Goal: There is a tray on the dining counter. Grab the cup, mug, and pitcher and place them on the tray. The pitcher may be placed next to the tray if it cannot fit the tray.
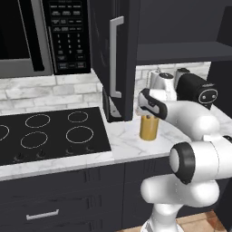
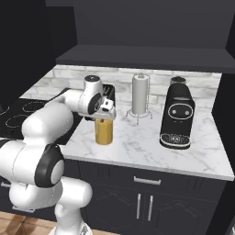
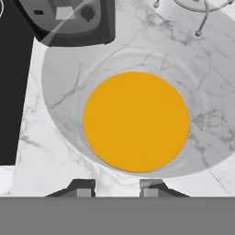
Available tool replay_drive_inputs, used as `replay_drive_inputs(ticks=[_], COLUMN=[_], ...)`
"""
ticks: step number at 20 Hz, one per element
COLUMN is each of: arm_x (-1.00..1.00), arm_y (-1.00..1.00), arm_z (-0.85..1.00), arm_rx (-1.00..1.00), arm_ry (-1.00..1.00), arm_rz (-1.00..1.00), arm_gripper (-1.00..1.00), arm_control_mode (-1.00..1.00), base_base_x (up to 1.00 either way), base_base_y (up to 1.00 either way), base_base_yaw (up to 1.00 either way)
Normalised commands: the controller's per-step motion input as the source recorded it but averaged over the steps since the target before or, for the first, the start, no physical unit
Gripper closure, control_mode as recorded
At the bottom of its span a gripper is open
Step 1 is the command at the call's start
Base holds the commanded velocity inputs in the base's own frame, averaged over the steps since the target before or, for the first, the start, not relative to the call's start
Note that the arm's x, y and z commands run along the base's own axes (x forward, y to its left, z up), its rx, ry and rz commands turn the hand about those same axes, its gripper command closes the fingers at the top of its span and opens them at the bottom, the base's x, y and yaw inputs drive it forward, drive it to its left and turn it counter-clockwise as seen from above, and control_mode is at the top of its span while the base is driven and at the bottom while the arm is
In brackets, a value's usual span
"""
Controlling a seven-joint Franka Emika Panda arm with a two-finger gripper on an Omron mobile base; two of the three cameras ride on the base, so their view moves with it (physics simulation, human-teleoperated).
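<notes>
The white marble counter [image 2: 193, 156] runs across the scene above dark cabinets [image 2: 151, 202], with a black cooktop [image 1: 50, 133] set into it on the left. Above the cooktop hangs a microwave [image 1: 41, 36], and beside it a dark upper cabinet door [image 1: 113, 54] with a long silver handle stands over the counter. Further right, near the back wall, a black coffee machine [image 2: 176, 114] sits on the marble. To its left stands a white paper-towel roll [image 2: 140, 94] upright on a wire holder, near the tiled backsplash.

The pitcher [image 2: 104, 131] stands upright on the counter, just right of the cooktop's edge and well in front of the paper-towel roll. It looks amber-orange for most of its height and clear near the rim. Seen from the hand view, the pitcher [image 3: 136, 121] is looked into from straight above: an orange disc ringed by a clear glass wall, with marble all around it.

The arm reaches forward over the counter with the hand pointing down, and the gripper [image 2: 106, 114] sits right at the top of the pitcher. In the hand view the two dark fingertips [image 3: 82, 188] stand a little apart at the near rim of the glass; whether they pinch the rim wall or merely straddle it I cannot tell, since the contact itself is hidden. The jaws are partly spread, not pressed together.
</notes>
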Motion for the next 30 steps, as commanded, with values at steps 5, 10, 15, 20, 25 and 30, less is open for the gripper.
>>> replay_drive_inputs(ticks=[5, 10, 15, 20, 25, 30], arm_x=[-0.07, -0.15, -0.23, -0.20, -0.14, -0.12], arm_y=[-0.11, -0.02, -0.04, -0.01, 0.00, -0.04], arm_z=[0.24, 0.33, 0.25, 0.14, 0.22, 0.14], arm_rx=[0.00, 0.00, 0.00, 0.00, 0.00, 0.00], arm_ry=[0.00, 0.00, 0.00, 0.00, 0.00, 0.00], arm_rz=[0.00, 0.01, 0.02, 0.03, 0.04, 0.05], arm_gripper=[1.00, 1.00, 1.00, 1.00, 1.00, 1.00], arm_control_mode=[-1.00, -1.00, -1.00, -1.00, -1.00, -1.00], base_base_x=[0.00, 0.00, 0.00, 0.00, 0.00, 0.00], base_base_y=[0.00, 0.00, 0.00, 0.00, 0.00, 0.00], base_base_yaw=[0.00, 0.00, 0.00, 0.00, 0.00, 0.00])
